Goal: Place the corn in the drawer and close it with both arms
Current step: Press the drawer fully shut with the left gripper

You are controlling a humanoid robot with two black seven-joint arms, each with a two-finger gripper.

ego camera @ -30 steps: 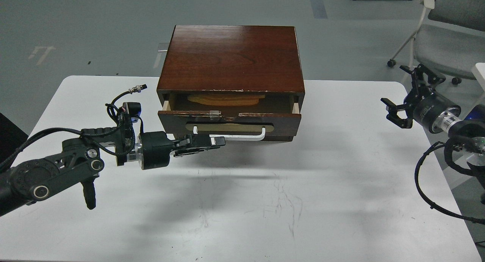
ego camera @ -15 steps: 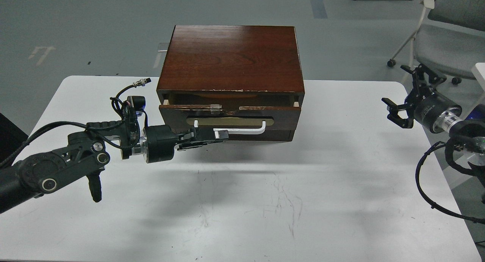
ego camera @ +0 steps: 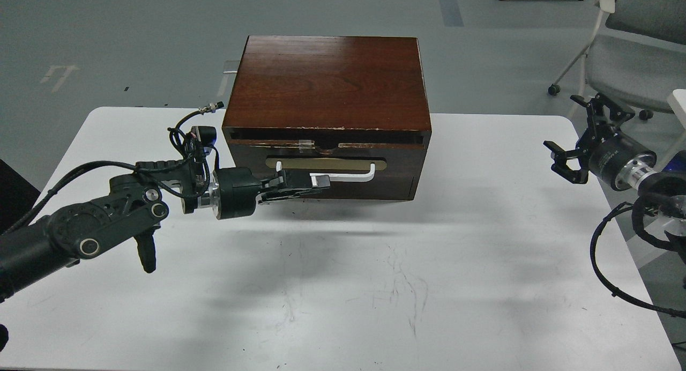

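Observation:
The drawer (ego camera: 399, 167) sits pushed into the dark reddish-brown cabinet (ego camera: 327, 81), its chipped front still sticking out a little from the shell. The corn is hidden from view. My left gripper (ego camera: 317, 182) reaches in from the left, its fingers together, and lies against the left half of the white bar handle (ego camera: 353, 176), covering that part. My right gripper (ego camera: 569, 138) is open and empty, held above the table's right edge, well apart from the cabinet.
The cabinet stands at the back middle of the white table (ego camera: 375, 285). A grey office chair (ego camera: 632, 65) stands on the floor behind the right arm. Loose black cables (ego camera: 605, 274) hang from the right arm over the table's right edge.
My left gripper moved forward with the handle, and the drawer slid from partly open to nearly closed. The yellowish thing seen inside it went out of sight. The right gripper barely shifted.

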